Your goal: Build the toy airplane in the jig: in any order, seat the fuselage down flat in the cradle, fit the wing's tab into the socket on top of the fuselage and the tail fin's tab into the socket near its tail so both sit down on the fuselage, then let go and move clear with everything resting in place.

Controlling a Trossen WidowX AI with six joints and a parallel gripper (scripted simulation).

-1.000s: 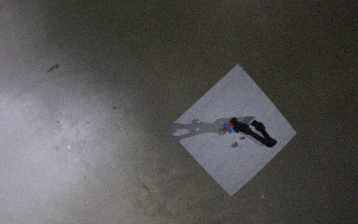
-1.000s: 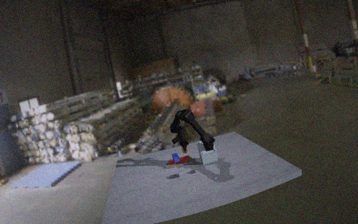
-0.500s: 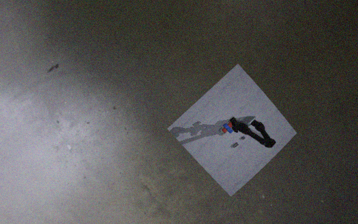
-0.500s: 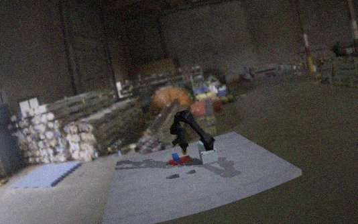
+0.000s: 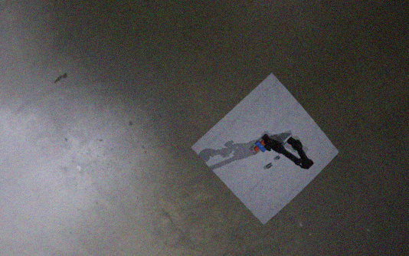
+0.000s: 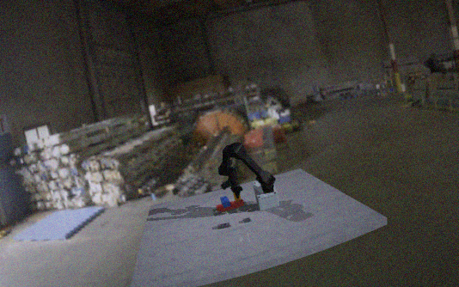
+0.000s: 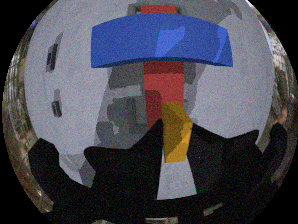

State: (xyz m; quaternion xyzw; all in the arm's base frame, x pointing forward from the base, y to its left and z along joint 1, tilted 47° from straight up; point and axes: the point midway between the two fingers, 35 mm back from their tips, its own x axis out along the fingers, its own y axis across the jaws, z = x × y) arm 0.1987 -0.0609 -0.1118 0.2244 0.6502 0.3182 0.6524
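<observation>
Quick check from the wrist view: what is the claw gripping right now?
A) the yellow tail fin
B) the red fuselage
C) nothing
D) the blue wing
A: in the wrist view the claw is shut on the yellow tail fin at the tail end of the red fuselage, while the blue wing lies across the fuselage farther ahead, untouched.

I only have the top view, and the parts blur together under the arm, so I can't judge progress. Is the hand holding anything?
Observer: Yes. The wrist view shows the hand shut on the yellow tail fin.
Operator: Is the wing on?
Observer: The blue wing lies squarely across the red fuselage.
Operator: Where is the fin?
Observer: The exterior view shows it upright over the fuselage end away from the wing. I cannot tell whether it is seated.
</observation>
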